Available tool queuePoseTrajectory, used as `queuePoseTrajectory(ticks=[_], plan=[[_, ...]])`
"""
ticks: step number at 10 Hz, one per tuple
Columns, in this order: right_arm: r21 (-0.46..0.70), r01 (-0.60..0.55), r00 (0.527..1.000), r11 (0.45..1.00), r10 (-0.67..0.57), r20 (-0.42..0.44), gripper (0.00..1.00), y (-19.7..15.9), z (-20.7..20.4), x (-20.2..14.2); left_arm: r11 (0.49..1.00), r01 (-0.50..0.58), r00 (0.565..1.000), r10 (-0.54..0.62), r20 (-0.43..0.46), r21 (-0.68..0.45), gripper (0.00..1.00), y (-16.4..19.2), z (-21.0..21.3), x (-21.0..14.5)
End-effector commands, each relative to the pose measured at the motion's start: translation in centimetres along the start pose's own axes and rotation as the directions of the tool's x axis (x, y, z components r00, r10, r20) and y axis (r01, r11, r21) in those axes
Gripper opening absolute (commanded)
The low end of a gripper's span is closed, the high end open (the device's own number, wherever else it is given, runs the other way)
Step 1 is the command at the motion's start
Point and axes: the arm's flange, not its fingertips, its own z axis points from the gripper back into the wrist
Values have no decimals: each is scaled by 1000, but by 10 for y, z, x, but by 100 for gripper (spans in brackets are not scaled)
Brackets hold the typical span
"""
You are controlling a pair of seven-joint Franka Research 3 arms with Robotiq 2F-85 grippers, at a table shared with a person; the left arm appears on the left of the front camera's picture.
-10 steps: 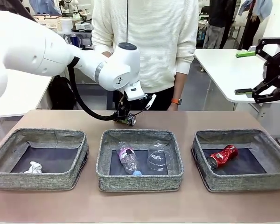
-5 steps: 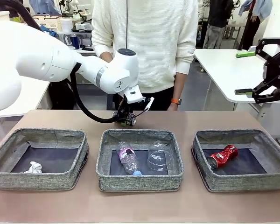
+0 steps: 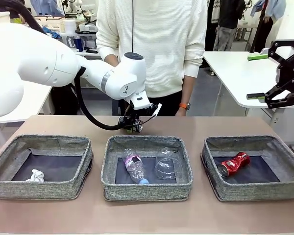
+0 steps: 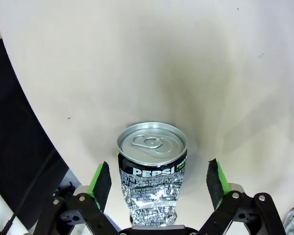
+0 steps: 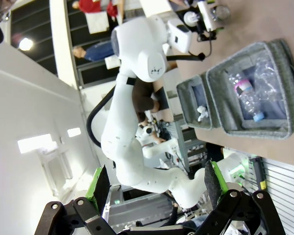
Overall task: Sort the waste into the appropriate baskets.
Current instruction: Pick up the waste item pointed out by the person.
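Left arm: reaching in from picture left across to the far middle of the table (image 3: 196, 215), wrist bent downward. Left gripper (image 3: 132, 126) low behind the middle basket (image 3: 146, 168), jaws wide; in the left wrist view (image 4: 159, 188) green pads (image 4: 102, 178) standing either side of the crushed black-and-white can (image 4: 152, 171), gaps visible on both sides, nothing clamped. Can lying on its side on the tabletop, pull-tab lid facing the camera, lower body crumpled.

Right arm: right gripper (image 3: 258, 76) raised high at picture right above the right basket (image 3: 255, 168), fingers pointing to picture left, spread wide, empty.

Contents: left basket (image 3: 40, 166) with white paper wad (image 3: 35, 176); middle basket with clear bottle (image 3: 135, 169), blue cap and pink label, beside clear plastic cup (image 3: 167, 163); right basket with crushed red can (image 3: 233, 163).

Person (image 3: 154, 44) in a white sweater standing at the far side, directly behind the left gripper.

Change from earlier pictures: left arm's elbow and forearm shifted slightly, wrist drawn a little nearer the can; right gripper and basket contents unchanged.
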Motion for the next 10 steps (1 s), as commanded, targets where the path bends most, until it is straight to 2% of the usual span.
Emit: queuePoseTrajectory(ticks=[1,2,3,4,5,6,10], plan=[[26,-6,1000,1000,6,-3,100,3,-1,0,1000,-10,1000,10,-19,1,100,1,7,-4],[26,-6,1000,1000,6,-3,100,3,-1,0,1000,-8,1000,8,-23,-3,41,0,8,-4],[26,-6,1000,1000,6,-3,100,3,-1,0,1000,-10,1000,10,-18,-5,41,-1,8,-5],[26,-6,1000,1000,6,-3,100,3,-1,0,1000,-5,1000,5,-10,-7,0,-3,9,-5],[26,-6,1000,1000,6,-3,100,3,-1,0,1000,-1,1000,0,-13,-11,39,-3,10,-5],[26,-6,1000,1000,6,-3,100,3,-1,0,1000,10,1000,-10,4,-24,0,-5,11,-4],[26,-6,1000,1000,6,-3,100,3,-1,0,999,30,999,-29,23,-38,0,-6,11,-5]])
